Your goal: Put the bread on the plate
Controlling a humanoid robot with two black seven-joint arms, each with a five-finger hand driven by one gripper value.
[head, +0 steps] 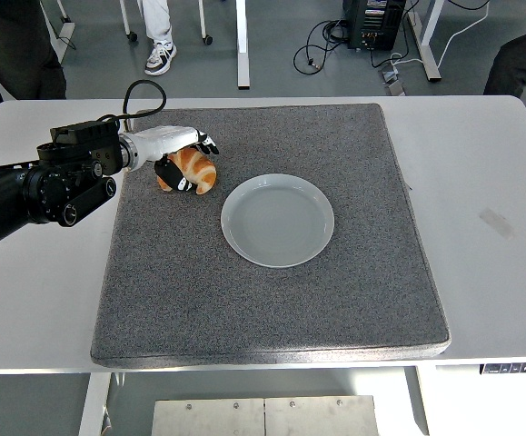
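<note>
The bread is a golden croissant lying on the grey mat, left of a white plate that is empty. My left hand reaches in from the left edge and sits over the croissant. Its fingers curl over the top and the thumb presses the near side. The croissant still rests on the mat. The right arm does not show.
The grey mat covers most of the white table. A person's legs and shoe show at the top, with table legs and cables on the floor behind.
</note>
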